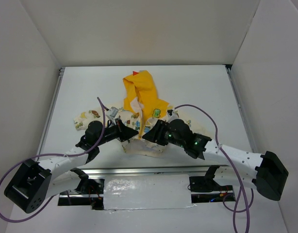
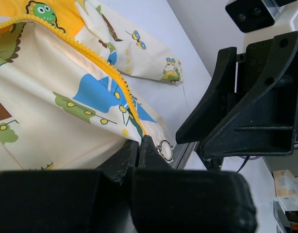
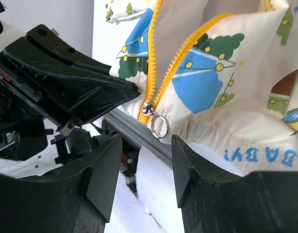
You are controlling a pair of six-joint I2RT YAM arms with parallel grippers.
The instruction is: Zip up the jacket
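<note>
The cream jacket (image 1: 139, 116) with cartoon animal prints lies in the middle of the table, its yellow hood (image 1: 139, 87) at the far end. Its yellow zip (image 3: 161, 82) is open above the slider (image 3: 147, 108), which sits at the bottom hem with a metal ring pull (image 3: 159, 127) hanging from it. My left gripper (image 2: 138, 144) is shut on the jacket's bottom hem just beside the ring pull (image 2: 165, 149). My right gripper (image 3: 145, 158) is open and empty, its jaws just below the ring and not touching it. The two grippers face each other closely at the hem (image 1: 139, 136).
The hem is held up above the table, short of the near edge and its grey metal rail (image 1: 154, 170). Purple cables (image 1: 207, 116) arc above both arms. White walls close in the table on three sides. A sleeve (image 1: 86, 119) lies spread to the left.
</note>
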